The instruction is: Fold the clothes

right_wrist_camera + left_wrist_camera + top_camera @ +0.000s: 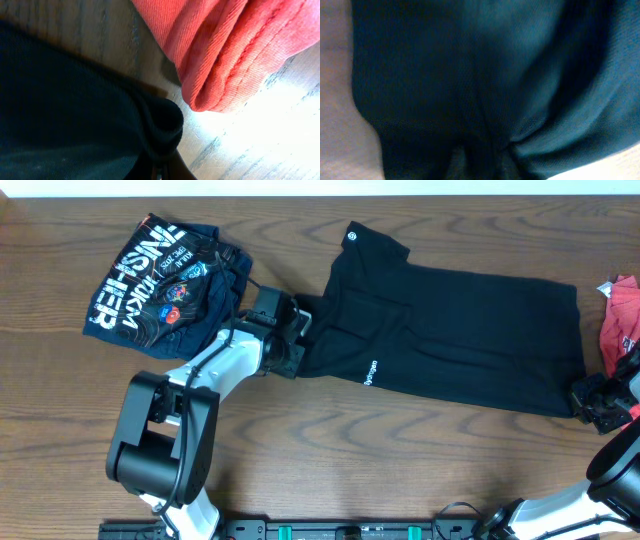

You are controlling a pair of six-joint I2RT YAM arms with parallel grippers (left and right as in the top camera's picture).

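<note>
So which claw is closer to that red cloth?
Right. The right claw is at the black T-shirt's corner, just beside the red cloth. The left claw is at the shirt's opposite end, near the navy printed garment.

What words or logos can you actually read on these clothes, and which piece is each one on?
"NISHER": big white letters, running sideways on the navy printed garment; the word's start is out of sight.
Smaller white lettering beside it: too blurred to read.
On the black T-shirt: round white logo, too small to read, and tiny white text reading "hydrogen".
On the red garment: nothing readable.
</note>
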